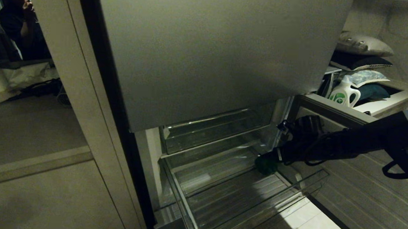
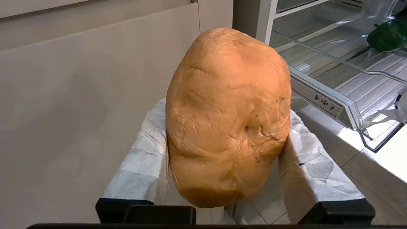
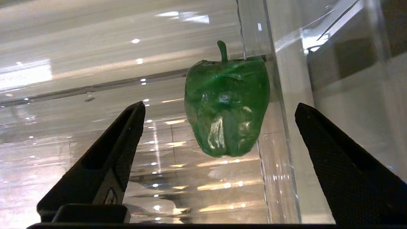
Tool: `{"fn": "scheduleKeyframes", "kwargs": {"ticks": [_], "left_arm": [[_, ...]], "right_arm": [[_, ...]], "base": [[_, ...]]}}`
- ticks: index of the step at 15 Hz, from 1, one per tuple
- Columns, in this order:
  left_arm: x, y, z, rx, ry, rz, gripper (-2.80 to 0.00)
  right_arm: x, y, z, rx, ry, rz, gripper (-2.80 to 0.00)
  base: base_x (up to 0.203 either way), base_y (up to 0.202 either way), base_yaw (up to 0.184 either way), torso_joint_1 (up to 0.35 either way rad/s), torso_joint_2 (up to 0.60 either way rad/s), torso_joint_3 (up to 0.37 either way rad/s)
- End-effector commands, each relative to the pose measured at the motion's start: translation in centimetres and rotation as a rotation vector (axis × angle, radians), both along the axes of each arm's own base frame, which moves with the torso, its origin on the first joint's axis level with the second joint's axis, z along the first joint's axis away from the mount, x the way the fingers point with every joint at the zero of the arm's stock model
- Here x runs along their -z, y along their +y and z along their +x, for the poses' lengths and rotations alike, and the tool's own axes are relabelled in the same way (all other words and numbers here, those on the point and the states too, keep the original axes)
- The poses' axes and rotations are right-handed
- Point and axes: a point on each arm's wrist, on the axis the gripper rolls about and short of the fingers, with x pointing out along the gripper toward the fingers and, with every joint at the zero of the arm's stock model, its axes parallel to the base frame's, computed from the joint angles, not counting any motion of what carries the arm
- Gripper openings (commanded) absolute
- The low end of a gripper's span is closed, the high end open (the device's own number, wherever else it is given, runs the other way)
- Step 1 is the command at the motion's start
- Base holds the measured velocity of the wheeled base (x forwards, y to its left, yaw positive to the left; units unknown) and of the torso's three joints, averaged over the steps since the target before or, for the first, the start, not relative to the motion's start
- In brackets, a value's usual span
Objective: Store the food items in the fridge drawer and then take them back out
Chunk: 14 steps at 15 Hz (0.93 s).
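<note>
The fridge drawer [image 1: 272, 210] stands pulled out, its ribbed floor bare in front. A glossy green pepper [image 1: 266, 165] lies at its back right, against the clear side wall [image 3: 286, 127]. My right gripper [image 1: 271, 157] reaches into the drawer toward the pepper [image 3: 226, 105]. In the right wrist view the gripper [image 3: 220, 108] is open, both black fingers clear of the pepper. My left gripper [image 2: 227, 127] is shut on the orange-tan bread [image 2: 227, 111], held between padded fingers [image 2: 149, 149] outside the drawer's front lip [image 2: 327, 101]. The pepper [image 2: 389, 35] also shows there.
A shallower clear tray [image 1: 210, 129] sits above and behind the drawer, under the grey door panel [image 1: 211, 51]. Beige cabinet fronts [image 1: 43, 189] stand to the left. A detergent bottle [image 1: 343, 94] and pillows [image 1: 364, 44] are at the right. A person [image 1: 18, 18] is at the far left.
</note>
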Motion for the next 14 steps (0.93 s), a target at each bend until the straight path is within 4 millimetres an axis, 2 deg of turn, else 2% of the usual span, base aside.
{"fn": "scheduleKeyframes", "kwargs": {"ticks": [1,3,5,7,9,10,12,13,14], "left_arm": [[0.0,0.0,0.0,0.000,0.002,0.000,-2.80],[0.0,0.0,0.0,0.000,0.002,0.000,-2.80],[0.0,0.0,0.0,0.000,0.002,0.000,-2.80],[0.0,0.0,0.0,0.000,0.002,0.000,-2.80],[0.0,0.0,0.0,-0.001,0.002,0.000,-2.80],[0.0,0.0,0.0,0.000,0.002,0.000,-2.80],[0.0,0.0,0.0,0.000,0.002,0.000,-2.80],[0.0,0.0,0.0,0.000,0.002,0.000,-2.80],[0.0,0.0,0.0,0.000,0.002,0.000,-2.80]], "right_arm": [[-3.7,-0.4,-1.2,0.008,-0.066,0.011,0.00],[-6.8,-0.8,-3.7,0.017,-0.080,0.019,0.00],[-7.2,-1.2,-6.7,0.020,-0.026,0.017,0.00],[-7.1,-1.4,-8.2,0.017,-0.022,0.024,0.00],[-8.0,-1.5,-9.5,0.014,-0.066,0.033,0.00],[-8.8,-1.6,-10.8,0.012,-0.081,0.034,0.00],[-10.1,-1.7,-15.0,0.000,-0.099,0.035,0.00],[-10.7,-1.8,-17.6,-0.004,-0.116,0.038,-2.80],[-11.4,-2.1,-20.3,-0.002,-0.145,0.047,-2.80]], "base": [[0.000,0.000,0.000,0.000,0.00,0.000],[0.000,0.000,0.000,0.000,0.00,0.000],[0.000,0.000,0.000,0.000,0.00,0.000],[0.000,0.000,0.000,0.000,0.00,0.000],[0.000,0.000,0.000,0.000,0.00,0.000],[0.000,0.000,0.000,0.000,0.00,0.000],[0.000,0.000,0.000,0.000,0.00,0.000],[0.000,0.000,0.000,0.000,0.00,0.000],[0.000,0.000,0.000,0.000,0.00,0.000]]}}
